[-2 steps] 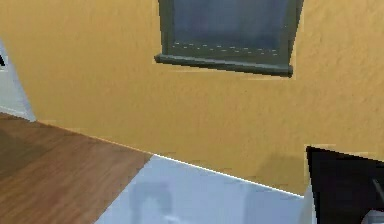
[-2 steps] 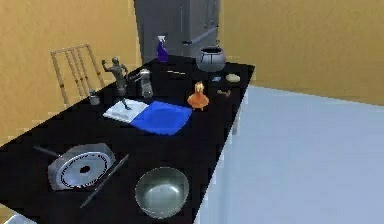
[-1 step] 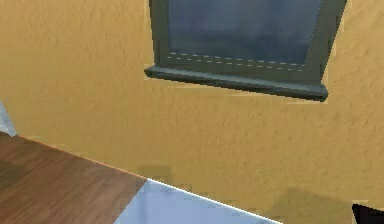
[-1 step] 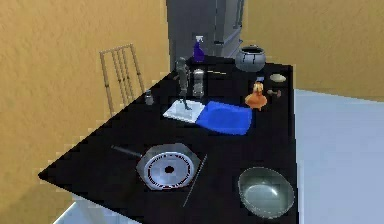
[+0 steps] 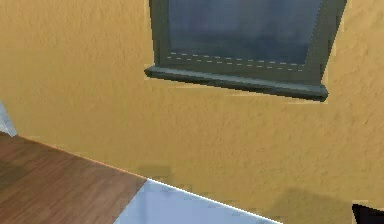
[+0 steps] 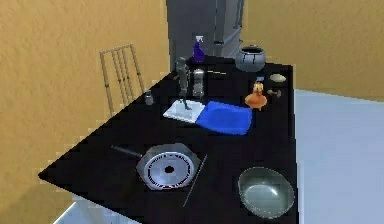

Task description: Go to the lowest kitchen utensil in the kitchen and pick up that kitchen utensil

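Gripper: state cannot be told | utensil (image 6: 194, 180): thin dark one, judged the target, laid on table (image 6: 110, 140) just beside pan (image 6: 168, 168), bowl (image 6: 265, 190) near | long axis: near-to-far | bearing from gripper: cannot be told.

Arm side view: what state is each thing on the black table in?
Pan, right way up, handle toward the view's left.
Bowl, upright, empty.
Blue cloth, lying flat.
Spray bottle, standing upright.
Dark pot, upright.
Chair, upright.
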### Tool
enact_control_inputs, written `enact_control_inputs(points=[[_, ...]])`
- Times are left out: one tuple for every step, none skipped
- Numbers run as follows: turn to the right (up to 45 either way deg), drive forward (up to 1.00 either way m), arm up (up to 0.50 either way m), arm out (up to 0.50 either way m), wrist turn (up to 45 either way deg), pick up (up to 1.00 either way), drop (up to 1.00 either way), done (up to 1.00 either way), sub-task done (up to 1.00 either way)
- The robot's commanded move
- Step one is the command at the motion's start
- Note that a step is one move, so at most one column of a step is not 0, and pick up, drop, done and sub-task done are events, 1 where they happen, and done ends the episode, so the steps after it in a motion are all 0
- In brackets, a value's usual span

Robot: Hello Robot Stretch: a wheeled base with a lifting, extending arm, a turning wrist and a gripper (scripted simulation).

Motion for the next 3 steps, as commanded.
enact_control_inputs(points=[[0.0,0.00,0.38,0.00,0.0,0.00,0.00,0.00,0.00],[0.0,0.00,0.00,0.20,0.0,0.00,0.00,0.00,0.00],[0.0,0.00,0.00,0.00,45.0,0.00,0.00,0.00,0.00]])
